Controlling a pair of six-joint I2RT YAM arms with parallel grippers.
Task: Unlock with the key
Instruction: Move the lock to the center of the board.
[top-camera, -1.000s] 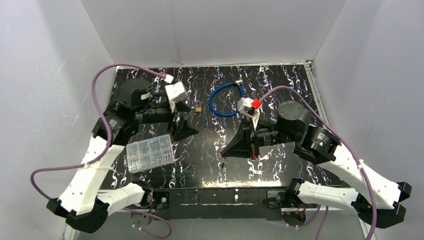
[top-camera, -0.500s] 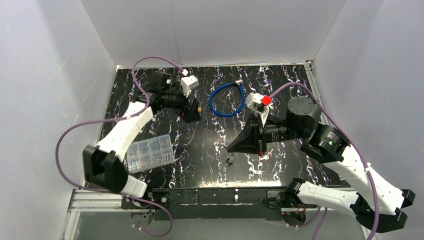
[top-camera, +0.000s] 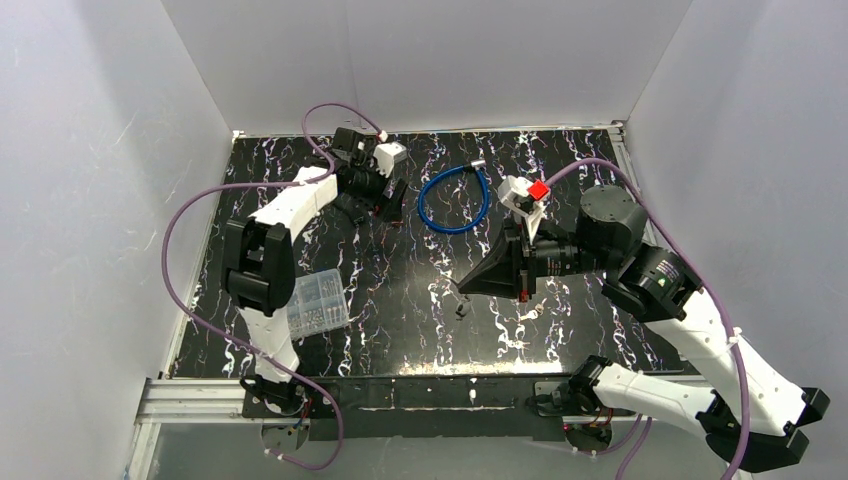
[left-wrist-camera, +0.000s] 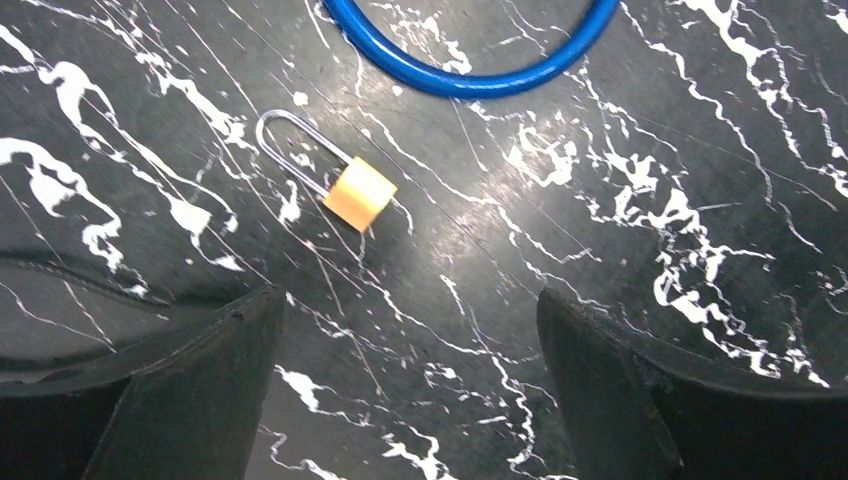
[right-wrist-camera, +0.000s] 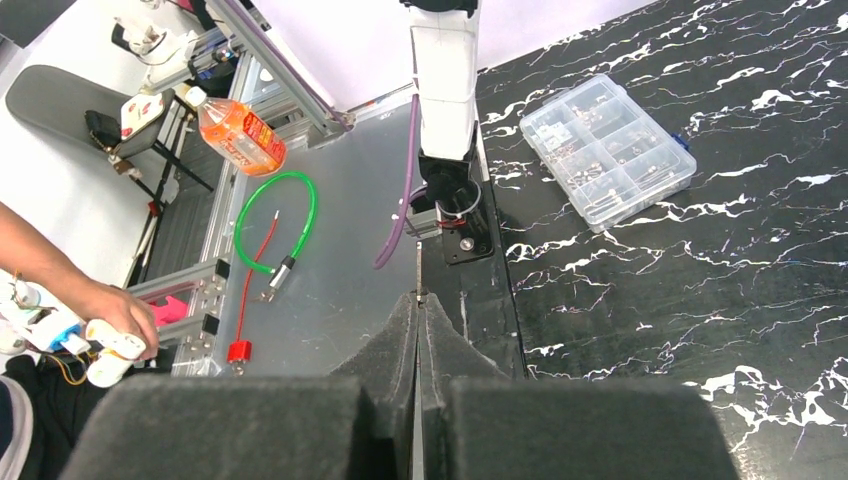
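Observation:
A small padlock (left-wrist-camera: 359, 194) with a brass body and a steel shackle lies flat on the black marbled table (left-wrist-camera: 560, 250). My left gripper (left-wrist-camera: 410, 330) hovers just short of the padlock, open wide, with only bare table between its fingers. In the top view it is at the back left (top-camera: 375, 208), beside the blue cable. My right gripper (top-camera: 467, 287) hangs above the table's middle, pointing left. It is shut (right-wrist-camera: 418, 300) on a thin metal blade, the key, which shows edge-on between the pads and pokes out at the tips.
A blue cable loop (top-camera: 452, 200) lies right of the padlock and runs along the top of the left wrist view (left-wrist-camera: 470, 80). A clear box of small parts (top-camera: 318, 302) sits front left. White walls enclose the table on three sides.
My left arm has stretched out towards the back of the table, carrying its open gripper up to the padlock. My right gripper has drifted a little right and back, still shut.

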